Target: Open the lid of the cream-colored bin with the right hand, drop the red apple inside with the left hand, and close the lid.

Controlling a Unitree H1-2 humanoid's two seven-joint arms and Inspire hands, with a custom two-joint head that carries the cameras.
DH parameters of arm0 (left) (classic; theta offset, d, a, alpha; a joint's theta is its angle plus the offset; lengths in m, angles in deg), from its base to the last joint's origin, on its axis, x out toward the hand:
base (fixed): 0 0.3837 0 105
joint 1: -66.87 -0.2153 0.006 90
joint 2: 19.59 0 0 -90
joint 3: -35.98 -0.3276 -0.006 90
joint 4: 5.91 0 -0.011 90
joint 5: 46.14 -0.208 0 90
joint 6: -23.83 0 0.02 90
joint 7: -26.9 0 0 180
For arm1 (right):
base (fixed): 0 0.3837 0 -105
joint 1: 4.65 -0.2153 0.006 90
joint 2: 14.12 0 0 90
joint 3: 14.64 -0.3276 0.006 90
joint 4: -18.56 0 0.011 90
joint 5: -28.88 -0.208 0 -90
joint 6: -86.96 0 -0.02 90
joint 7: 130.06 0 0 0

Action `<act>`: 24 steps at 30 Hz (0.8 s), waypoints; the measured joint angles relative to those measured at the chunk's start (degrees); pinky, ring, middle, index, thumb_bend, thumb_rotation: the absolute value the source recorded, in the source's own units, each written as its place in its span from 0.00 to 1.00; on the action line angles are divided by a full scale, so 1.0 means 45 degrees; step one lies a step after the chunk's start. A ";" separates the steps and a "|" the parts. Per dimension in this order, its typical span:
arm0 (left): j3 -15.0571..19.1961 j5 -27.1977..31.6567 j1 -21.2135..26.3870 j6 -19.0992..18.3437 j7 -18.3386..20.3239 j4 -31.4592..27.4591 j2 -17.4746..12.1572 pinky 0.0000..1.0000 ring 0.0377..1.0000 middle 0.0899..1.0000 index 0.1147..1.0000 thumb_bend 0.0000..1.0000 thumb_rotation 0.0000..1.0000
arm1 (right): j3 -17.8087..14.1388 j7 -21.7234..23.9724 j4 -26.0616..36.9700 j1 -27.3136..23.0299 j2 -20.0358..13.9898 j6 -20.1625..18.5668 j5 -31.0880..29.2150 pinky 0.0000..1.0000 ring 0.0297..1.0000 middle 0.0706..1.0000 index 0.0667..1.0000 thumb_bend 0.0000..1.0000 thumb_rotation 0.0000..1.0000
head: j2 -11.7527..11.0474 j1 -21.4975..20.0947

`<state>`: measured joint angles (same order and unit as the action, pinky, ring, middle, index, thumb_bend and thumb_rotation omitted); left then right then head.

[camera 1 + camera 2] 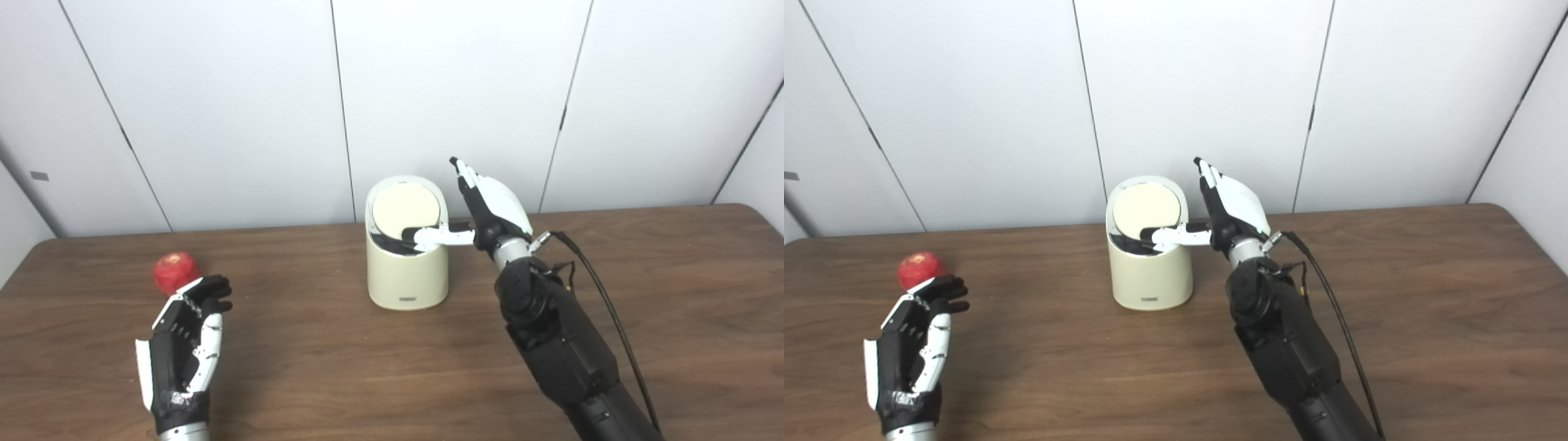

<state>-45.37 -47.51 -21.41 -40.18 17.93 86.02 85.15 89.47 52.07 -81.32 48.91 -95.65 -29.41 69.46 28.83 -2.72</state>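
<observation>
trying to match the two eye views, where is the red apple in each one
Left eye view: the red apple lies on the table at far left, just beyond the left hand.
Right eye view: the red apple sits nearer the left edge, again just past the left hand's fingertips.
Shared landmark: the cream-colored bin, standing well to the apple's right in both.

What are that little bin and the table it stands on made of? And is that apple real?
The bin looks like smooth cream plastic with a soft satin sheen. The table shows dark brown wood grain, though it could be laminate. The apple is red with a dull, slightly mottled skin; whether it is real or fake cannot be told from here.
</observation>
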 measured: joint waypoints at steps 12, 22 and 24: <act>-0.0027 0.0056 -0.0004 0.0000 0.0042 -0.0005 -0.0001 0.62 0.67 0.66 0.63 0.28 0.43 | 0.0014 0.0002 -0.0002 -0.0030 0.0000 -0.0007 0.0004 0.98 1.00 1.00 1.00 0.82 0.61 | 0.0000 0.0020; -0.0024 0.0079 -0.0009 0.0000 0.0091 -0.0009 0.0000 0.62 0.67 0.65 0.63 0.29 0.43 | -0.0028 -0.0079 0.0005 -0.0236 0.0052 -0.0007 0.0043 0.98 1.00 1.00 1.00 0.83 0.40 | 0.0020 0.0000; -0.0026 0.0071 -0.0007 0.0000 0.0080 -0.0010 0.0005 0.61 0.66 0.65 0.63 0.28 0.42 | -0.0032 -0.0101 0.0151 -0.0341 0.0087 -0.0015 0.0060 0.98 1.00 1.00 1.00 0.83 0.35 | 0.0020 -0.0020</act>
<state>-45.49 -47.19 -21.44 -40.18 18.29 85.98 85.18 89.33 51.61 -80.64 47.38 -95.26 -29.48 69.73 28.92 -2.81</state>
